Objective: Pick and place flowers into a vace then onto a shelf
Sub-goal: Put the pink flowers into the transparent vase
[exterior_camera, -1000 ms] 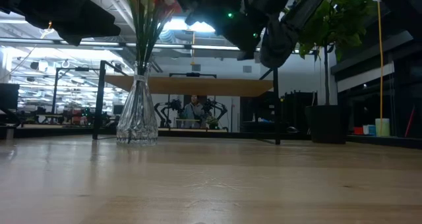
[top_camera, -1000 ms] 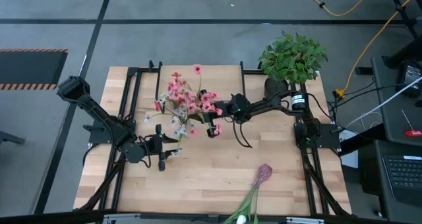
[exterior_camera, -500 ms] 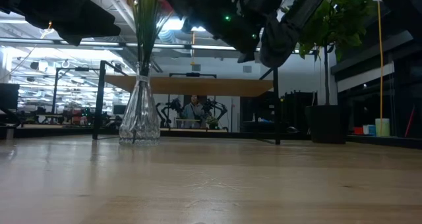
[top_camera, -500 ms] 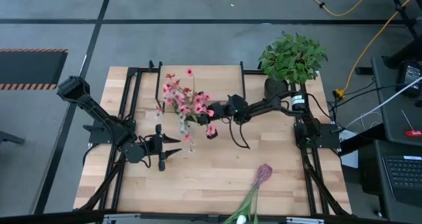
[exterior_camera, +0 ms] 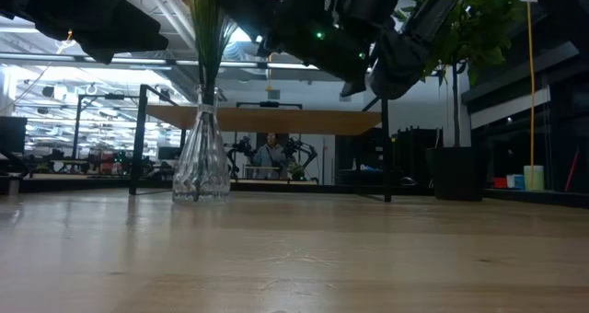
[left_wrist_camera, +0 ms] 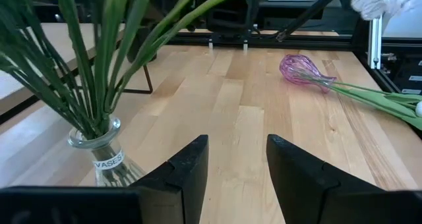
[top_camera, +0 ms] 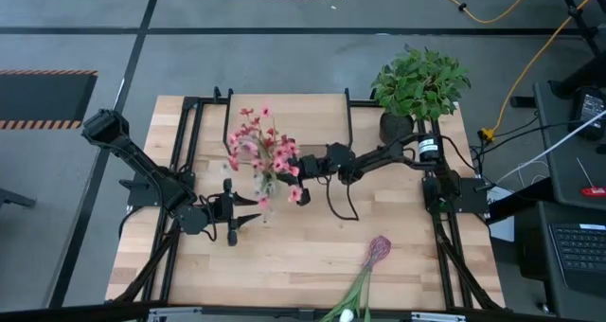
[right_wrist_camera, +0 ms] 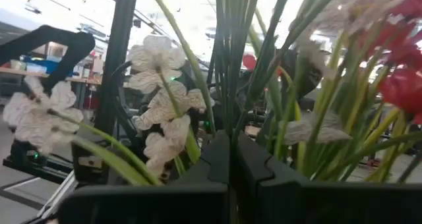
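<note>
The vase has slid slightly toward the potted plant, the right arm moving down.

Nearest me, loose flowers lie at the table's front edge, well apart from the vase. The left gripper waits just beside the vase, fingers parted and holding nothing. The vase stands upright on the tabletop, in front of the shelf. The right gripper is pinched tight on the flower stems above the vase. The potted plant stands beyond.
</note>
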Controlling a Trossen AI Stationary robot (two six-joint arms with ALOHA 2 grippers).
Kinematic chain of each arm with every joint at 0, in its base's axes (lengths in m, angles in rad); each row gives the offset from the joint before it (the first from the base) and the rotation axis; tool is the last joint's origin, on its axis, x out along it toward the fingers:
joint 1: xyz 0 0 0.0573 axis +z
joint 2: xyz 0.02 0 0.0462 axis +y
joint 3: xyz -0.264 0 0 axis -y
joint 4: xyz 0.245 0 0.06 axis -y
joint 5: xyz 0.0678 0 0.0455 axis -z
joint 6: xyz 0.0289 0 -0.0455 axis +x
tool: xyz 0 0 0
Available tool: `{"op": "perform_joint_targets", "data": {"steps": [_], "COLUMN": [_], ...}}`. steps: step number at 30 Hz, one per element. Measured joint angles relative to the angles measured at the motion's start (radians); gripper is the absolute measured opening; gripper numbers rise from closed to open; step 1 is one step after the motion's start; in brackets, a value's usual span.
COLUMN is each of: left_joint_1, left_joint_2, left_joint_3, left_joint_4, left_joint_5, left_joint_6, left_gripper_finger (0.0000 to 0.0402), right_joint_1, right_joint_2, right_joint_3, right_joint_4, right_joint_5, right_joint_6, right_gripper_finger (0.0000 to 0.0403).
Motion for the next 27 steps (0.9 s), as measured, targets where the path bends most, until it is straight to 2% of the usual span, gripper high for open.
{"op": "perform_joint_targets", "data": {"steps": [14,22,27], "left_joint_1": [0.0,0.0,0.0], "left_joint_2": [0.0,0.0,0.0], "left_joint_3": [0.0,0.0,0.0], "left_joint_4": [0.0,0.0,0.0], "left_joint_5": [0.0,0.0,0.0], "left_joint_6": [0.0,0.0,0.0], "left_gripper_finger": [0.0147,0.0147,0.0147], "right_joint_1": [0.005,0.006,0.006], "right_joint_2": [0.006,0.081,0.083], "right_joint_3": [-0.001,-0.001,-0.001], "right_joint_4": [-0.054,0.04,0.03], "right_joint_5": [0.011,0.054,0.053], "right_joint_6": [-0.011,0.022,0.022], "right_gripper_finger": [0.0,0.0,0.0]}}
